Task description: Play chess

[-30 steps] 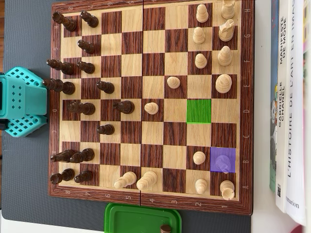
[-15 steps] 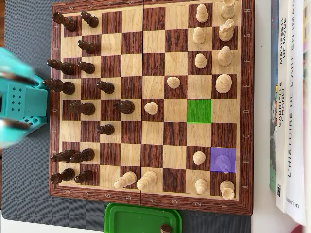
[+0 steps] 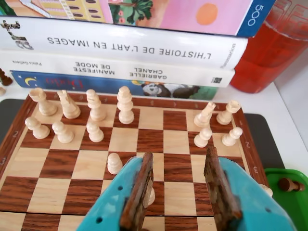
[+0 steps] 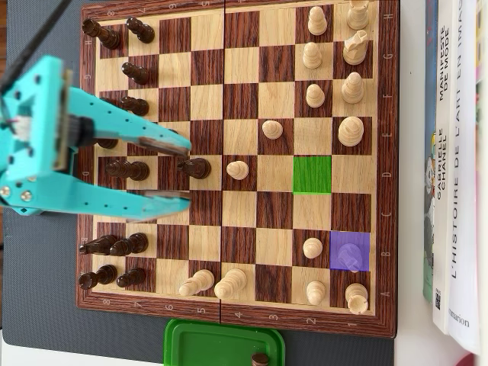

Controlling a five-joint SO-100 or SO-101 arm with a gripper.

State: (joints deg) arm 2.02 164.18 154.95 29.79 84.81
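The pale piece (image 4: 349, 256) on the purple square (image 4: 361, 242) sits untouched near the chessboard (image 4: 229, 320) corner. The gripper (image 4: 179, 174), parked beside the board a second ago, has swung over the dark pieces, jaws open and empty, probably starting its reach.

Non-task items beside the playing area

Stacked books (image 3: 120, 53) lie spines-out along one side; a red translucent container (image 3: 269, 48) stands just beside them. A green tray (image 4: 221, 343) sits on the dark grey mat (image 4: 38, 290).
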